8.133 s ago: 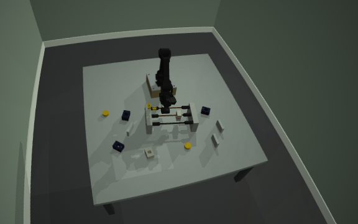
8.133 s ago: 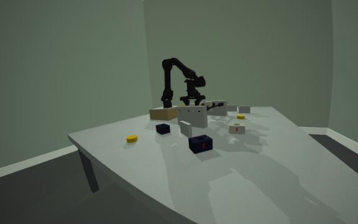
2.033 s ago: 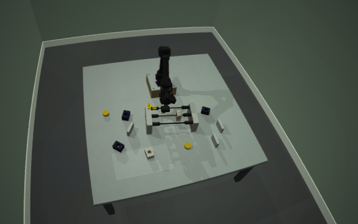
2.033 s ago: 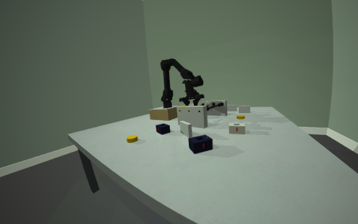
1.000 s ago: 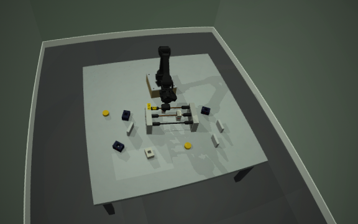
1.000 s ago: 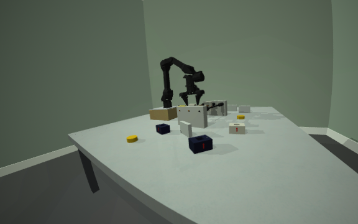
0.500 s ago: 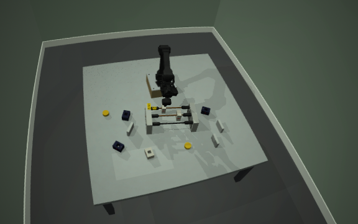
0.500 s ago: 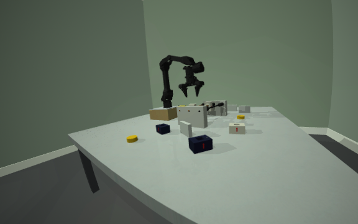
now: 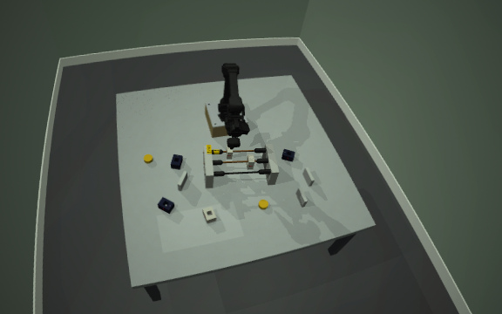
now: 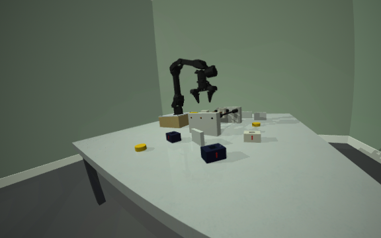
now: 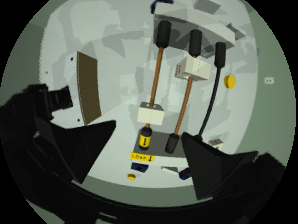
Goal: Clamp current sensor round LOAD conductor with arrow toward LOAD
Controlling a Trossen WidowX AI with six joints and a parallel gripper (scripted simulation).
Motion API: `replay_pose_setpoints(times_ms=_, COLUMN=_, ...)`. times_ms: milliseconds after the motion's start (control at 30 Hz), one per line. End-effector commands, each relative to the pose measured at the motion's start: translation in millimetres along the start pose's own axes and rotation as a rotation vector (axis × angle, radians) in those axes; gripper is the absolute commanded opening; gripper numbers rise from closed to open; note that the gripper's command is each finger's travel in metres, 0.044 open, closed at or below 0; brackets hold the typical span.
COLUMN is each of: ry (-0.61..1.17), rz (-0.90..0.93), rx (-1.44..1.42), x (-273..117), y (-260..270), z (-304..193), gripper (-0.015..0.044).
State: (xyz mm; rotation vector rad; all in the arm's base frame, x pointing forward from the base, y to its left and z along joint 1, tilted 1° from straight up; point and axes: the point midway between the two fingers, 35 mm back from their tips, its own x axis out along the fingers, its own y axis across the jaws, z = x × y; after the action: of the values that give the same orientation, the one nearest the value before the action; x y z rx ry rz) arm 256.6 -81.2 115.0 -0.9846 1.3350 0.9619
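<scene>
A white current sensor (image 9: 229, 153) (image 11: 151, 115) sits round the LOAD conductor (image 9: 245, 151) (image 11: 156, 77), close to the black and yellow sleeve at the LOAD end. It looks shut, but its latch and arrow cannot be made out. The yellow LOAD marker (image 9: 208, 149) (image 10: 194, 112) (image 11: 142, 157) is on the end block beside that sleeve, and its arrow shows in the wrist view. My gripper (image 10: 204, 102) (image 11: 149, 130) is open and empty, pointing down. It hangs above the conductors, clear of the sensor.
Another white sensor (image 9: 251, 161) (image 11: 194, 68) is on the middle conductor. A black conductor (image 9: 240, 173) (image 11: 212, 95) runs beside it. Dark blue blocks (image 9: 177, 161) (image 10: 213, 153), a white block (image 9: 209, 214) (image 10: 252, 137), yellow discs (image 9: 263, 204) (image 10: 140, 147) and upright white plates (image 9: 182, 180) stand around the rack.
</scene>
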Motion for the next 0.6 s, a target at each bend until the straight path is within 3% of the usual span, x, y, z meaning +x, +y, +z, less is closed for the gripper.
replay_pose_setpoints(times_ms=0, ry=0.001, rz=0.0, rx=-0.002, x=-0.4, y=0.3, z=-0.2, gripper=0.044)
replay_pose_setpoints(times_ms=567, ry=-0.006, rz=0.003, rx=0.005, x=0.4, y=0.7, z=-1.3, gripper=0.044)
